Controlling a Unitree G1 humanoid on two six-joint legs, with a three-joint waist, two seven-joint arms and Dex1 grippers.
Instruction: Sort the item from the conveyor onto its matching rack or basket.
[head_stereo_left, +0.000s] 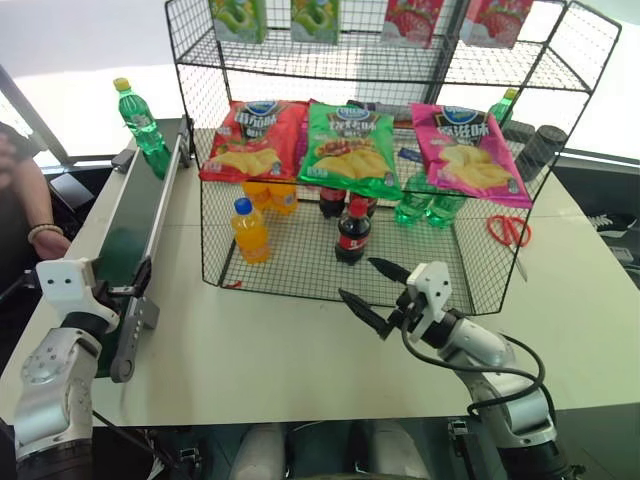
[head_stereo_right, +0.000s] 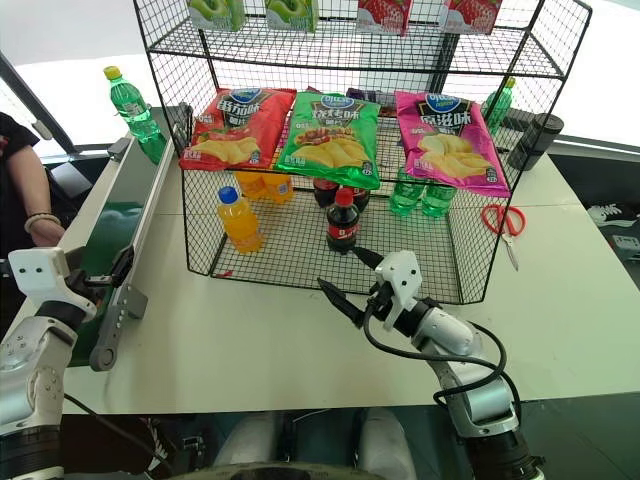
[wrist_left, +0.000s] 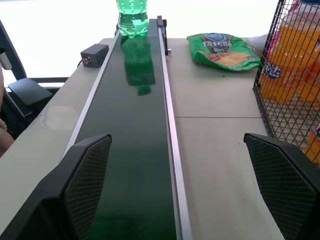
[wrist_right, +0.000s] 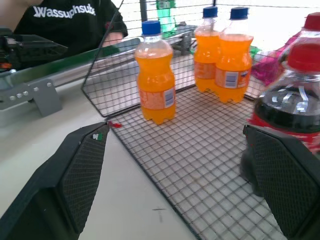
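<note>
The item, a green soda bottle (head_stereo_left: 138, 118) with a yellow cap, stands upright at the far end of the conveyor (head_stereo_left: 128, 235), a dark green belt with grey rails. My left gripper (wrist_left: 177, 137) is open at the belt's near end, pointing along it toward the bottle (wrist_left: 132, 17), with one finger over the belt and the other over the table. The black wire rack (head_stereo_left: 290, 262) stands mid-table. My right gripper (head_stereo_left: 358, 279) is open just in front of the rack's bottom tier and holds nothing.
The rack's bottom tier carries orange bottles (head_stereo_left: 250, 230), cola bottles (head_stereo_left: 352, 232) and green bottles (head_stereo_left: 425, 205), with chip bags on the tier above. Red scissors (head_stereo_left: 510, 230) lie right of the rack. A person (head_stereo_left: 30, 215) sits left of the conveyor. A black box (wrist_left: 94, 54) sits beside the belt.
</note>
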